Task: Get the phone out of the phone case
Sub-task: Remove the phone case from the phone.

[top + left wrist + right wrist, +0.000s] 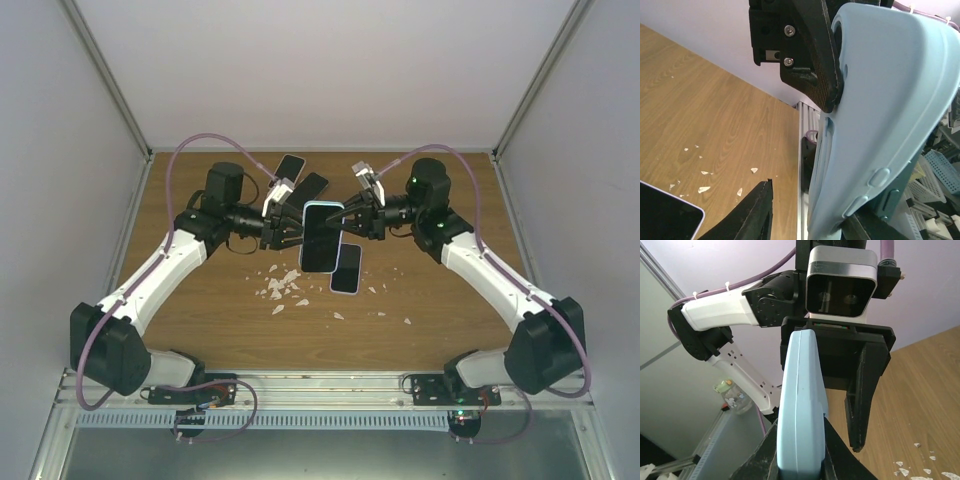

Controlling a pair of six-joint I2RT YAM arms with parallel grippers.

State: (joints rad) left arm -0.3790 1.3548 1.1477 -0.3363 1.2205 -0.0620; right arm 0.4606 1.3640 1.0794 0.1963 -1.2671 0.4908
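A phone in a light blue case [320, 237] is held upright in the air over the middle of the table, between my two grippers. My right gripper [345, 222] is shut on the case's edge; in the right wrist view its black fingers [800, 430] press both sides of the blue case [800, 390]. My left gripper [295, 235] straddles the opposite edge with its jaws apart. In the left wrist view [812, 210] the case [890, 100] lies against one finger, and the other finger [757, 210] stands clear of it.
A bare dark phone [346, 268] lies flat on the wooden table just below the held case; its corner shows in the left wrist view [665, 215]. Two more dark phones [290, 166] [312, 185] lie at the back. White crumbs [280, 287] are scattered in the middle.
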